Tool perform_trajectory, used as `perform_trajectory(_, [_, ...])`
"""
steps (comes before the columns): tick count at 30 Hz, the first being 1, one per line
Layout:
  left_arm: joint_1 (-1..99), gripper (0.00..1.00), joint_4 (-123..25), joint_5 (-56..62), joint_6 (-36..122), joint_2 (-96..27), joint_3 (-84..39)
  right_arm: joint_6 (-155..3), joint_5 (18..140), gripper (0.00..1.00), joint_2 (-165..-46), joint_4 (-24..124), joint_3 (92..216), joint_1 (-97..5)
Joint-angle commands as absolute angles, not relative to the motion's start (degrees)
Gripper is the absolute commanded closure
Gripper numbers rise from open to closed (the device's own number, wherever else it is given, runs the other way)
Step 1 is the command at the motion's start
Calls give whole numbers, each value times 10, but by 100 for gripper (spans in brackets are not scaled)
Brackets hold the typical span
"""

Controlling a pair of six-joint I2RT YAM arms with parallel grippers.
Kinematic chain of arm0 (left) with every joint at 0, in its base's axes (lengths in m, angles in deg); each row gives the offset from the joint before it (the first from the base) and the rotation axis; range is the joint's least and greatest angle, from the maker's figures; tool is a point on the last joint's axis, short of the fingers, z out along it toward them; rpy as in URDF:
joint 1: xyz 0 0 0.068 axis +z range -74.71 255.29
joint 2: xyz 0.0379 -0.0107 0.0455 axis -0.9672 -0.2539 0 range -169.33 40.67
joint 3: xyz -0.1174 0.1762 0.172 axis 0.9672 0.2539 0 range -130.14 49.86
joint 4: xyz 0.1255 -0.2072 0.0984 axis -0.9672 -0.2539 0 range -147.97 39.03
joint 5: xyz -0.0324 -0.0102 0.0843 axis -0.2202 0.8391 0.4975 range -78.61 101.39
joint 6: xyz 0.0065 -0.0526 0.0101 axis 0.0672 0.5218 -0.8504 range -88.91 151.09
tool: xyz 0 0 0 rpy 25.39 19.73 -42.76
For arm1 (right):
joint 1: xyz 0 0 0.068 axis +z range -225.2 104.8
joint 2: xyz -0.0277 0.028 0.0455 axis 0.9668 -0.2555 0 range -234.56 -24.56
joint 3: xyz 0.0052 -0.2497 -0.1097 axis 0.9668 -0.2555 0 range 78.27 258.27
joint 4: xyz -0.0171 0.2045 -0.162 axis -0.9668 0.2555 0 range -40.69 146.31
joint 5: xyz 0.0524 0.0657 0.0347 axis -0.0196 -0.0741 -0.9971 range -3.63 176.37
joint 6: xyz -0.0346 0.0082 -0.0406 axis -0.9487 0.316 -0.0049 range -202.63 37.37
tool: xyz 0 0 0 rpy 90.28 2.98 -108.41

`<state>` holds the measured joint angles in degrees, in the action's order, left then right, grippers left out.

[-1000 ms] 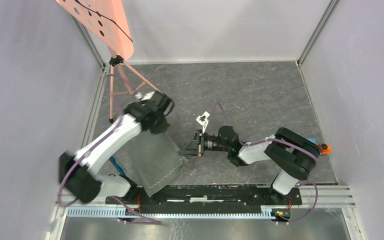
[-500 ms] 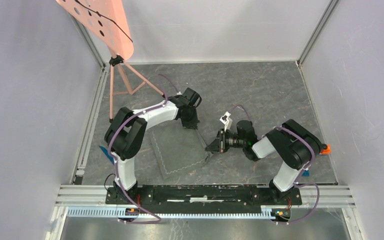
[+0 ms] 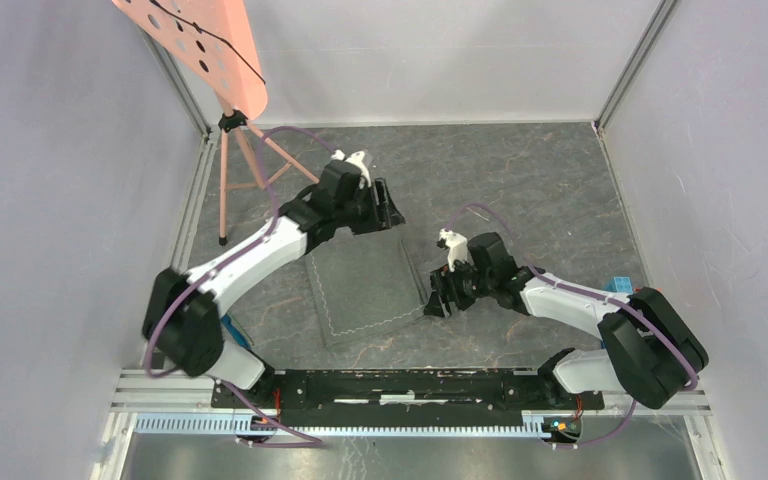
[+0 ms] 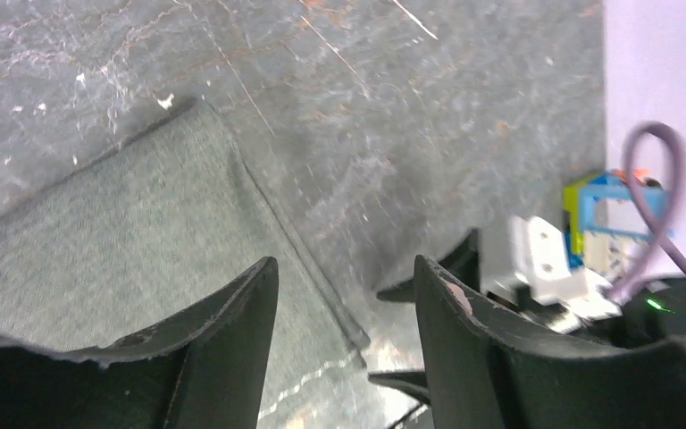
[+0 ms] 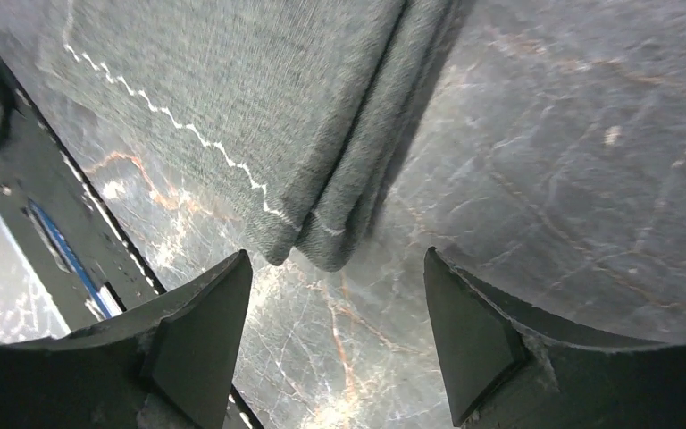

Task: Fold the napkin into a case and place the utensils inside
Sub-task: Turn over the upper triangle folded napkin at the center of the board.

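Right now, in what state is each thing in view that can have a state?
Napkin: folded double, lying flat on the floor, not held.
Left fingers: open, empty, near the napkin's far edge.
Right fingers: open, empty, at the napkin's near right corner.

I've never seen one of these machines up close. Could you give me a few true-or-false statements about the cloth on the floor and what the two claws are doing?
1. The napkin lies folded on the slate floor. True.
2. The right gripper is clamped on the napkin's corner. False: its jaws stand open by that corner, holding nothing.
3. The left gripper is open. True.
4. Forks and spoons lie on top of the napkin. False: nothing lies on it.
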<state>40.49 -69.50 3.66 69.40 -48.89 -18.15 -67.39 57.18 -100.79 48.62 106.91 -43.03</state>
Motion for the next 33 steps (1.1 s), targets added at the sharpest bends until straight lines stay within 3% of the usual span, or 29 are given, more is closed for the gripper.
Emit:
perform_trajectory(1, [421,35,-670,0,677,-384,-84,-671,702,22,-1000,551,1109,-362])
perform_trajectory(6, [428,33,-650,-18,700,-313,5,-616,777,22,-1016,532,1116,-319])
perform_trajectory(12, [433,33,-632,-18,702,-314,47,-603,826,25,-1044,532,1131,-291])
perform_trajectory(16, [451,35,-631,-23,701,-344,28,-611,860,34,-1055,560,1136,-280])
perform_trajectory(20, [473,36,-631,-19,702,-342,25,-615,911,51,-1045,585,1116,-280])
perform_trajectory(23, [485,36,-641,2,705,-324,40,-615,920,55,-1028,588,1097,-280])
perform_trajectory(25, [497,36,-641,13,710,-307,61,-619,913,53,-1026,590,1102,-280])
perform_trajectory(30, [543,35,-666,63,724,-260,105,-648,872,27,-1031,578,1189,-300])
perform_trajectory(33, [577,35,-686,108,728,-229,125,-663,818,19,-1058,541,1243,-341])
